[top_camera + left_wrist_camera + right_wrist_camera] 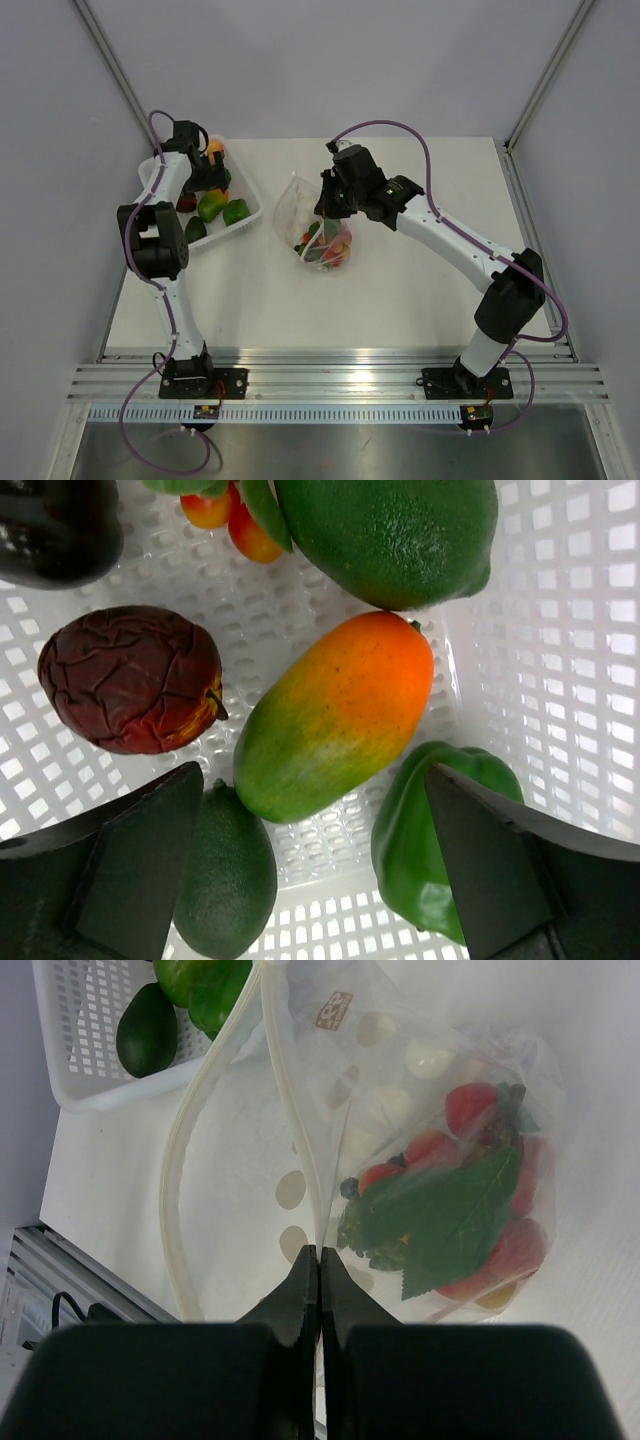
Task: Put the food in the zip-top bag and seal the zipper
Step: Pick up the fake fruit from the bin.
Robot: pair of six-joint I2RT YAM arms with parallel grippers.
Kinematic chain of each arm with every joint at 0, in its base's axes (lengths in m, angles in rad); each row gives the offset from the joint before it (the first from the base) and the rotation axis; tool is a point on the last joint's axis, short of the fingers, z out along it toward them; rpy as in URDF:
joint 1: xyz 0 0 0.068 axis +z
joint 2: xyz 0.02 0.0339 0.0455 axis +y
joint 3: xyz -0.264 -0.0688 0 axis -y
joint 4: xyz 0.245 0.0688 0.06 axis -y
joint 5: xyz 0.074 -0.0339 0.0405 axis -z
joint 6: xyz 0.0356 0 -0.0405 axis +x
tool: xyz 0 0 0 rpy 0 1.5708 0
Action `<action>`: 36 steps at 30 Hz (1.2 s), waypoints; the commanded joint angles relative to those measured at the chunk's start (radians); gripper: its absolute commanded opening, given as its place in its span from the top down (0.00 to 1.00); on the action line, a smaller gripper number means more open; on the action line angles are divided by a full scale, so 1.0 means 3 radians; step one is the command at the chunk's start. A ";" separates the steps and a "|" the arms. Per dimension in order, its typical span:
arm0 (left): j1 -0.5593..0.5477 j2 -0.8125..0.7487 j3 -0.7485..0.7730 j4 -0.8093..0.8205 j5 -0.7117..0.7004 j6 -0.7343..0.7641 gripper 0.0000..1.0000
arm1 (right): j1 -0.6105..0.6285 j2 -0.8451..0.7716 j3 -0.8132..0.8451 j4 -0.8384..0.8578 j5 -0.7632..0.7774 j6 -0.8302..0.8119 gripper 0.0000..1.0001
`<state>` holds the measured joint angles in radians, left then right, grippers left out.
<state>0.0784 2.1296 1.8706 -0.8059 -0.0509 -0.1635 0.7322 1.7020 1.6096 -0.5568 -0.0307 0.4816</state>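
Note:
The zip-top bag (pixel 300 212) lies mid-table with its mouth gaping toward the tray. Inside it sits food (pixel 450 1210): red and orange pieces under green leaves. My right gripper (pixel 319 1253) is shut on one lip of the bag's mouth, and the zipper (pixel 185 1160) loops away from it, unsealed. My left gripper (pixel 312 772) hangs open over the tray, its fingers (pixel 150 850) straddling an orange-green mango (pixel 335 715). Around the mango lie a green pepper (pixel 415 830), an avocado (pixel 228 875), a wrinkled dark red fruit (pixel 130 675) and a big green fruit (pixel 390 535).
The white perforated tray (pixel 247 215) stands at the back left, its wall (pixel 560 630) close beside the left fingers. A dark purple piece (pixel 55 525) and small red-orange pieces (pixel 235 525) lie at its far end. Grey walls enclose the table.

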 commanded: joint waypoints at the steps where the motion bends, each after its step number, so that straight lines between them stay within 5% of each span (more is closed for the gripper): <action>1: -0.0021 0.0111 0.0064 0.0206 -0.0137 0.0110 0.07 | 0.0008 -0.0115 0.0029 0.0087 -0.0056 0.0051 1.00; 10: -0.0241 0.0413 0.0243 0.0094 -0.0530 0.0233 0.19 | 0.0034 -0.0090 0.0080 0.0036 -0.0041 0.0051 1.00; 16: -0.0241 0.0347 0.0151 0.0104 -0.0561 0.0075 0.40 | 0.0054 -0.0095 0.0106 -0.0010 0.0005 0.0046 1.00; 23: -0.0307 -0.0323 -0.0283 0.0334 -0.0357 -0.0186 0.66 | 0.0070 0.0007 0.0274 -0.0041 -0.0066 0.0010 1.00; 36: -0.0307 -0.1422 -0.0866 0.0375 0.0041 -0.0294 0.75 | 0.0080 0.0335 0.0535 -0.0062 -0.0148 0.0000 1.00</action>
<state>-0.0124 1.7649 1.6253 -0.7238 -0.1070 -0.2451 0.7444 1.7733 1.7020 -0.5797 -0.0483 0.4911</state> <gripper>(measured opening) 0.700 0.011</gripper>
